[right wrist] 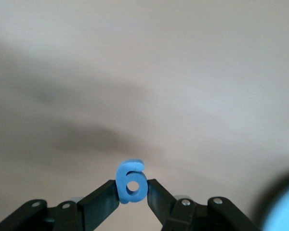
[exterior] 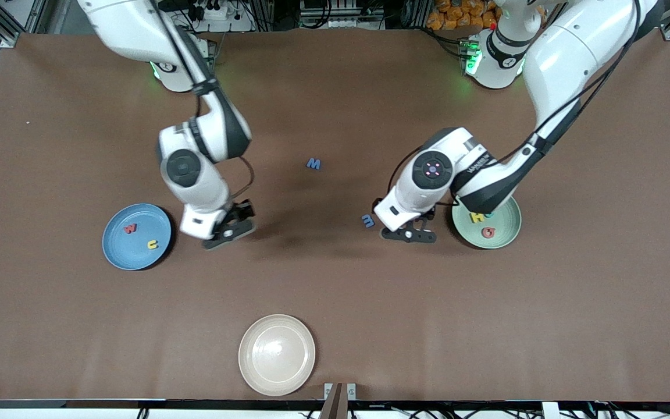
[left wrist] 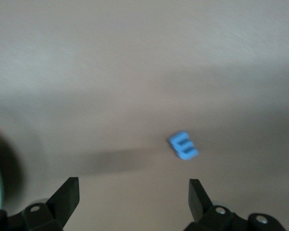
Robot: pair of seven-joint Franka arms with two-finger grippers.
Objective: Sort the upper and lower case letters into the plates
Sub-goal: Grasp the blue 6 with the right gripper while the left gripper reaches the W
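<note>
Front view: You had the blue plate [exterior: 136,237] toward the right arm's end of the table with a red letter [exterior: 129,228] and a yellow letter [exterior: 152,244] in it. The mint plate [exterior: 501,233] sat toward the left arm's end with a yellow letter [exterior: 477,217] and a red letter [exterior: 488,232].
Loose pieces: A blue M [exterior: 313,164] lay between the arms. A second blue letter [exterior: 367,220] lay nearer the camera, just beside the left gripper [exterior: 409,234].
Right gripper [right wrist: 133,188]: Its fingers were closed on a small blue piece [right wrist: 131,180] shaped like a 6 or a lower-case letter. It hung above bare table just beside the blue plate.
Left gripper: It was wide open and empty, well above the table beside the mint plate.
Step in hand: In my judgement, you were carrying the held piece to the blue plate while the left arm lined up on the loose letter [left wrist: 183,146].
Next move: Your right arm needed to get over the plate before releasing. Your left needed to straddle its letter.
View differences: Only the right wrist view showed the held piece. The front view hid it under the gripper.
Spare item: A cream plate [exterior: 277,354] sat nearest the camera, holding nothing.
</note>
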